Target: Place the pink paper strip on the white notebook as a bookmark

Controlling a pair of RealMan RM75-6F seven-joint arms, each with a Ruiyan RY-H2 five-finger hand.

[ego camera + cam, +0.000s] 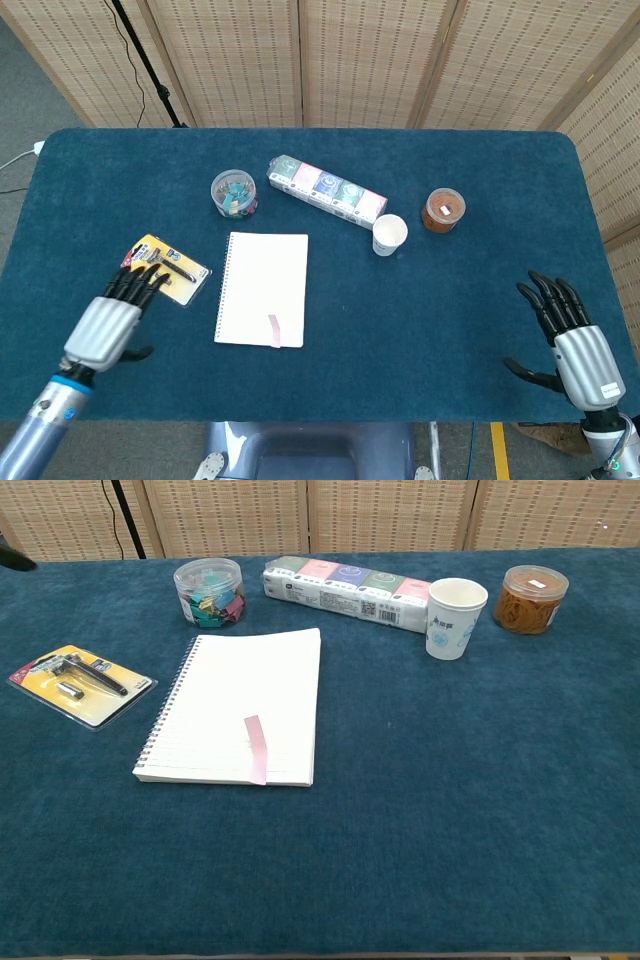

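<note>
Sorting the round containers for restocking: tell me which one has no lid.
The white paper cup, standing open-topped between the tissue multipack and the orange-filled tub. That tub and the clip-filled tub are clear plastic with lids on.

You're in a staged lab or data-collection room, not a home or office. The table is covered edge to edge in dark blue felt-like cloth. Behind it you get folding woven screens as a backdrop, hiding the rest of the room. At the far left there's a black stand pole with a cable on grey floor. Yellow floor tape shows below the near edge. Props are loose stationery and consumables: clip tub, paper cup, rubber band jar, tissue pack row.
</note>
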